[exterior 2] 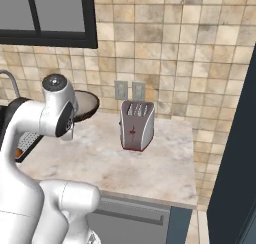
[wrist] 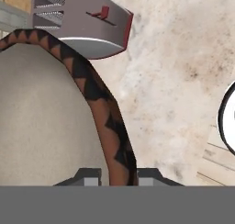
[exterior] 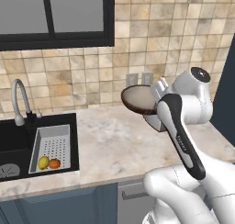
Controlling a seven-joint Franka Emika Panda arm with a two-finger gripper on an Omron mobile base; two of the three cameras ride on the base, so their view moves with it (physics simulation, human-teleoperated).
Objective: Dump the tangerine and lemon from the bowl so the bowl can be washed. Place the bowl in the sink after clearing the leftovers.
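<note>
Dark-rimmed and zigzag-patterned, the shallow brown bowl (wrist: 55, 122) with its pale grey-beige inside fills the left of the hand view, its rim running down between the two dark finger tips (wrist: 85, 176) at the bottom edge, one on the inside face and one on the outside. The jaws stand narrowly parted, closed onto that rim. Beyond the bowl the same view shows the silver toaster (wrist: 82, 25) with its red trim and lever, standing on the mottled beige stone tabletop (wrist: 183, 71).

From the left base view, the white arm (exterior: 183, 136) rises at lower right and holds the bowl (exterior: 137, 100) in the air, roughly level with its pale inside facing up, above the tabletop (exterior: 114, 140) and in front of the toaster, which is mostly hidden behind the arm. That view takes in the black rectangular sink (exterior: 13, 145) at far left, with its curved silver gooseneck tap (exterior: 18, 101). Inside the basin sits a white perforated rectangular tray (exterior: 51, 147), and in its near end lie the small yellow lemon (exterior: 43, 162) and the round orange tangerine (exterior: 54, 163), touching side by side, well apart from the bowl.

From the right base view, the bowl (exterior 2: 86, 105) appears with its pale inside and dark rim beside the arm's upper joint, while the toaster (exterior 2: 136, 124) stands in full sight below two wall sockets (exterior 2: 129, 90) on the tiled wall.
</note>
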